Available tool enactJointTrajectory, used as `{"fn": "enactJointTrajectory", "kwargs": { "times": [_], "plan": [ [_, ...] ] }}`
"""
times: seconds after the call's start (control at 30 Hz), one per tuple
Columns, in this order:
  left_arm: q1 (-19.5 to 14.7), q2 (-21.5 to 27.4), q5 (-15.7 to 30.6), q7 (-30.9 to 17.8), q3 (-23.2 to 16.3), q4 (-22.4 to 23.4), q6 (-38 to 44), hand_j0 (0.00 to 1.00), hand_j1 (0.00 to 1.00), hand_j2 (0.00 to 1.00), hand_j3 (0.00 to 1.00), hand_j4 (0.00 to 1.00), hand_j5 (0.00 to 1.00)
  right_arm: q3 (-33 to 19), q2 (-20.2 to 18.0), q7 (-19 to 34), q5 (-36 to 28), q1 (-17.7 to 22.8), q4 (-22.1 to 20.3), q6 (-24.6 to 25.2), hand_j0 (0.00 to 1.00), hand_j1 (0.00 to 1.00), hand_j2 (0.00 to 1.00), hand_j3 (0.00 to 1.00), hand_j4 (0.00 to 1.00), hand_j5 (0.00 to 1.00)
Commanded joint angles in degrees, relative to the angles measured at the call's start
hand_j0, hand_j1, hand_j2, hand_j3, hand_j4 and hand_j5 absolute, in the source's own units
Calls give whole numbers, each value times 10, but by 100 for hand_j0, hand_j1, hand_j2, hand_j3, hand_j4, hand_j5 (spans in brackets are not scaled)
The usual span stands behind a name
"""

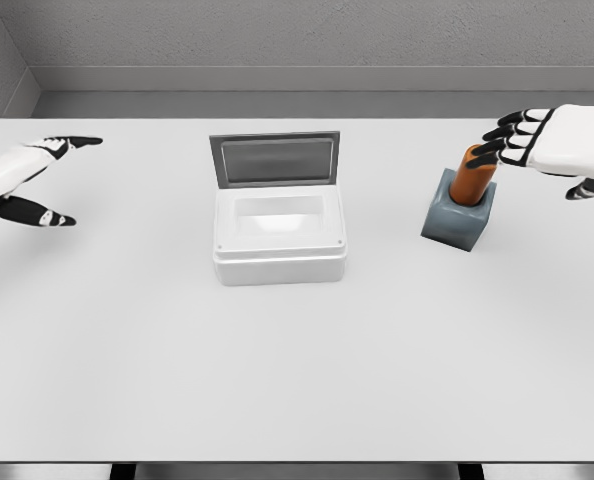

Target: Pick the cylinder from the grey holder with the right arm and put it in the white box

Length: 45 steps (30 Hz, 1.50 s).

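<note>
orange cylinder (474, 174) looks rigid, light and smooth in its holder (457, 220), so my right hand (552, 142), fingers spread and empty, should wrap its exposed upper part.

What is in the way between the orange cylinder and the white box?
Nothing visible. The orange cylinder stands in the grey holder, with bare table between it and the white box, whose lid stands open at the back.

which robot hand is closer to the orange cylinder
Right. The right robot hand has its fingertips by the top of the orange cylinder; the left robot hand is far across the table, beyond the white box.
</note>
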Motion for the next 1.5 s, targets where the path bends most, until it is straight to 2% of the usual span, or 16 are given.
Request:
{"fn": "enactJointTrajectory", "kwargs": {
  "times": [0.0,0.1,0.27,0.3,0.33,0.37,0.4,0.47,0.53,0.57,0.63,0.67,0.77,1.0,1.13,1.47],
  "plan": [
    [-1,-21,4,0,-6,30,1,100,100,100,100,100,100,-1,2,0,-2,-1,0,2,100,100,100,100,100,100],
    [-12,-28,4,-1,-23,42,1,100,100,100,100,100,100,-1,2,0,-3,-7,1,2,100,100,100,100,100,100],
    [-15,-31,4,0,-23,44,1,100,100,100,100,100,100,1,3,0,-5,-5,18,2,100,100,100,100,100,100],
    [-17,-47,7,3,-23,60,1,100,100,100,100,100,100,12,3,0,-4,-8,18,2,100,100,100,100,100,100],
    [-18,-70,38,1,-24,91,1,100,100,100,100,100,100,16,3,0,-2,-15,19,2,100,100,100,100,100,100],
    [-26,-69,66,0,-46,97,1,100,100,100,100,100,100,16,3,0,-1,-16,19,2,100,100,100,100,100,100],
    [-50,-63,87,0,-89,96,1,100,100,100,100,100,100,17,11,0,-1,-18,19,2,100,100,100,100,100,100],
    [-56,-63,90,2,-107,97,1,100,100,100,100,100,100,18,25,0,9,-24,21,2,100,100,100,100,100,100],
    [-56,-44,104,4,-112,95,1,100,100,100,100,100,100,51,47,0,30,-41,25,2,100,100,100,100,100,100],
    [-56,-42,165,5,-131,98,1,100,100,100,100,100,100,56,56,0,34,-52,44,2,100,100,100,100,100,100],
    [-57,-43,343,3,-194,99,1,100,100,100,100,100,100,57,68,0,35,-60,65,2,100,100,100,100,100,100],
    [-57,-45,362,2,-208,99,1,100,100,100,100,100,100,57,70,0,37,-60,71,2,100,100,100,100,100,100],
    [-56,-48,366,0,-210,97,1,100,100,100,100,100,100,71,74,0,51,-61,77,2,100,100,100,100,100,100],
    [-60,-50,389,3,-211,85,1,100,100,100,100,100,100,91,112,0,65,-80,113,2,100,100,100,100,100,100],
    [-65,-47,386,2,-211,79,1,100,100,100,100,100,100,113,134,0,82,-84,141,2,100,100,100,100,100,100],
    [-66,-59,382,1,-211,90,1,100,100,100,100,100,100,118,153,0,101,-86,169,2,100,100,100,100,100,100]
  ]
}}
